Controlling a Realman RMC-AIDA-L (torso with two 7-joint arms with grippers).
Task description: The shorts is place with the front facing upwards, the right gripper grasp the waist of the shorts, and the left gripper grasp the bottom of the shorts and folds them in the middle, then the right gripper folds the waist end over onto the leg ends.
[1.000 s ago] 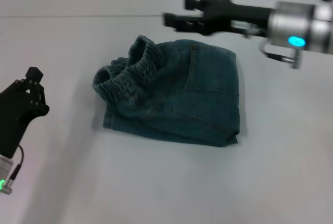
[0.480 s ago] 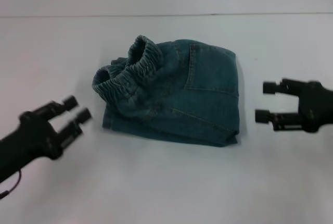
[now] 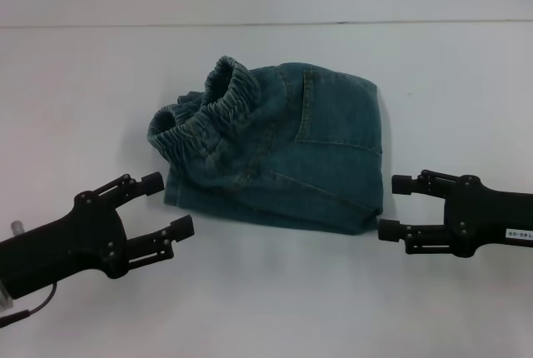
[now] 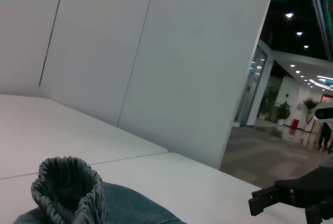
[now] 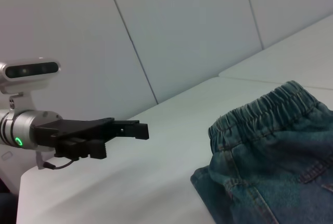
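Note:
The blue-green denim shorts [image 3: 283, 154] lie folded into a compact bundle at the table's centre. Their gathered elastic waistband [image 3: 212, 104] stands ruffled at the bundle's far left, and a stitched pocket faces up. A leg hem shows at the bundle's near left edge. My left gripper [image 3: 169, 204] hovers open, near and to the left of the bundle, holding nothing. To the bundle's near right corner, my right gripper [image 3: 395, 206] with its white label is open and apart from the cloth. The right wrist view shows the shorts [image 5: 276, 151] and the left gripper [image 5: 130, 130]. The left wrist view shows the waistband [image 4: 67, 185].
The white table [image 3: 266, 308] carries only the shorts. A seam line [image 3: 266, 24] runs across its far side. White wall panels [image 5: 182, 21] stand behind the table in the wrist views.
The left arm has swung inward and the right arm down to flank the bundle's near side. The arm that reached over the shorts' far edge is gone from there. The shorts have not moved.

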